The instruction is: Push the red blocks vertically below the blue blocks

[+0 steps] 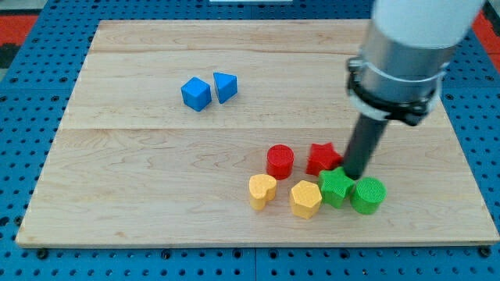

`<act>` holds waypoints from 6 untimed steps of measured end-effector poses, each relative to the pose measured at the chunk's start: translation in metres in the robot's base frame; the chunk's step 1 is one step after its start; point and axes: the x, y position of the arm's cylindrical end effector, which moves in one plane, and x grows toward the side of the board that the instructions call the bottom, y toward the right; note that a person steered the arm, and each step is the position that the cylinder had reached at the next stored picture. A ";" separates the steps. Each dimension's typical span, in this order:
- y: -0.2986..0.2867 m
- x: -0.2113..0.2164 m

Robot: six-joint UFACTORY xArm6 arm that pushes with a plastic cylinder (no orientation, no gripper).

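Eight blocks: all sit on the wooden tabletop (141, 195), two blue, two red, two yellow, two green.
Hidden parts: the dark rod covers the right edge of the red star block (321, 158); the arm's upper body is cut off at the view's top.
Tool: there are no jaws to be apart or together here, only a straight rod; my tip (355, 176) is down at the board, just right of the red star block and just above the gap between the two green blocks.
Red blocks: the red cylinder block (280, 161) stands upright, round face up, just left of the red star block, a small gap between them; both are right of centre in the lower half of the board.
Blue blocks: the blue cube block (196, 94) and the blue wedge-like block (225, 86) touch, upper left of centre, well apart from the reds and up to their left.
Red star's heading: most of its points show beside the rod, one of them roughly toward the far side of the board.
Yellow blocks: the yellow heart block (262, 190) sits below and left of the red cylinder; the yellow hexagon block (305, 198) is just to its right.
Green blocks: the green star block (337, 187) touches the yellow hexagon, with the green cylinder block (368, 194) beside it on the right.
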 end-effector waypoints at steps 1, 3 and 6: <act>-0.062 -0.011; -0.123 -0.023; -0.023 -0.091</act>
